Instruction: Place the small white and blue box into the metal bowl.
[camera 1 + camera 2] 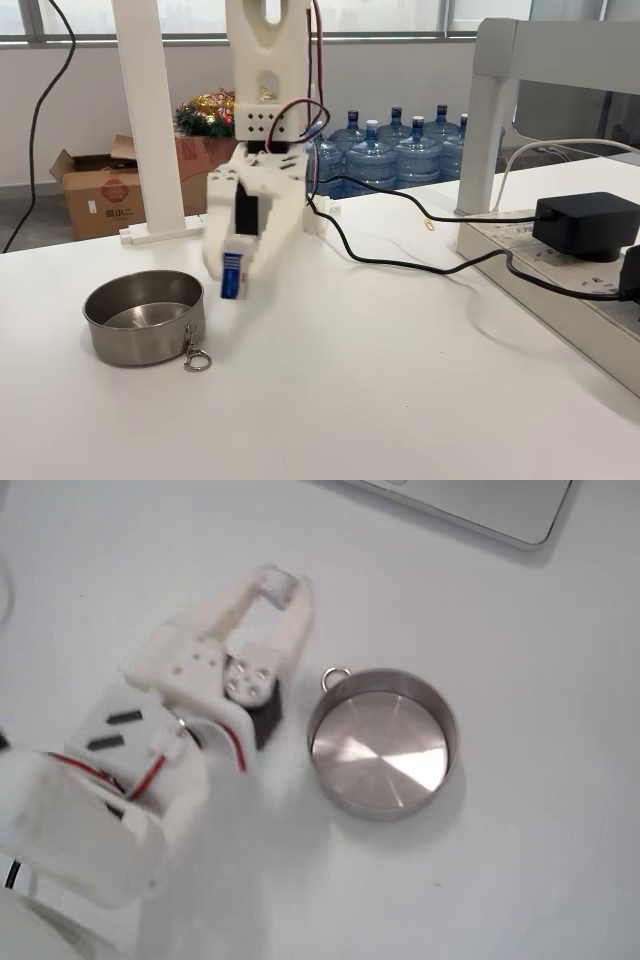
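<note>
One white table point(400, 400) carries all. The metal bowl point(143, 318) stands empty, ring clip point(196, 358) at its side. The gripper point(232, 270), jaws closed on the small white and blue box point(234, 273), hangs above the table just beside the bowl's rim, w/ box not inside.

Arm shell: white printed plastic, blocky, with a slotted upright link.
Wiring: red and black leads looped beside the joints.
Motors: black servo bodies showed between white brackets.
End effector point(232, 272): white, two tapered fingers.
</note>
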Tool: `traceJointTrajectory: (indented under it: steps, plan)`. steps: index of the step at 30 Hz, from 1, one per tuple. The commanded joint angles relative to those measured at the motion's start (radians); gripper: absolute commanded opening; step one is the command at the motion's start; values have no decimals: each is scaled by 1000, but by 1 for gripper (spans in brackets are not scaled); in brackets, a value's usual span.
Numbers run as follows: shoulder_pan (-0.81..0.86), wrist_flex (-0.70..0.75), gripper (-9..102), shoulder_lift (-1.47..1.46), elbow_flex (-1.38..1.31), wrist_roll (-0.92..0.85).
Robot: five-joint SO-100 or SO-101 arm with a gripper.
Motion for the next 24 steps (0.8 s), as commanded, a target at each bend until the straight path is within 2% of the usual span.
traceJointTrajectory:
  steps: [1,12,18,24]
  plan:
    - [104,-20,-4,72,46,2]
    - [307,-20,-3,57,118,9]
    - [308,-20,9,58,129,9]
    - [307,-20,10,63,143,9]
